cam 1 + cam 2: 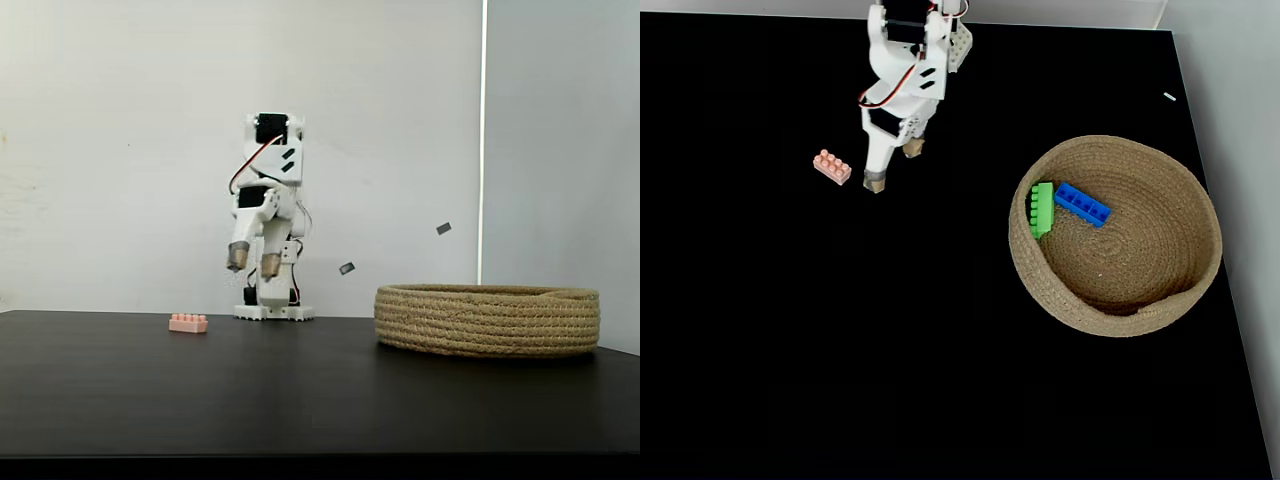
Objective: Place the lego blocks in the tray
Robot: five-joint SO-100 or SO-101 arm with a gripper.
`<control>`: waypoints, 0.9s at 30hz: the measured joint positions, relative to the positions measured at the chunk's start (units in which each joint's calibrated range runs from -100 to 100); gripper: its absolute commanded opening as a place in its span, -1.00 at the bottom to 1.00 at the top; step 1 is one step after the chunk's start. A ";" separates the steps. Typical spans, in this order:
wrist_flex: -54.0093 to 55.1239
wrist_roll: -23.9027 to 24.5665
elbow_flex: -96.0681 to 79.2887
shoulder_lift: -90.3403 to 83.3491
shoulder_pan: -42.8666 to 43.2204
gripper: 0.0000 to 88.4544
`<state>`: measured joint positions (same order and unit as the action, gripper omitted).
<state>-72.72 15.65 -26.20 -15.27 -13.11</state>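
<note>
Pink brick (831, 166): light, rigid, near table's far edge; pinch its long sides.
Gripper (892, 165): parted, empty.
Basket (1200, 290): green, blue bricks inside.

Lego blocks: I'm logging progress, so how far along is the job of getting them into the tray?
Done: the green block and blue block lie inside the tray. In hand: nothing; the gripper is open and empty, raised above the table beside the pink block. Left: that pink block, on the table outside the tray.
</note>
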 measured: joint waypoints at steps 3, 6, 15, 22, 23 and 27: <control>2.68 -2.25 -3.54 0.00 -5.13 -0.35; 3.49 -5.32 -5.39 0.00 -8.14 -0.34; 5.52 -10.45 -6.98 2.63 -16.69 -0.33; 11.77 -12.89 -10.52 6.28 -21.01 -0.32; 12.59 -13.14 -10.69 6.87 -21.25 -0.32; 15.35 -13.92 -11.05 9.25 -21.42 -0.50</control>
<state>-57.37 1.73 -37.25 -6.02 -34.53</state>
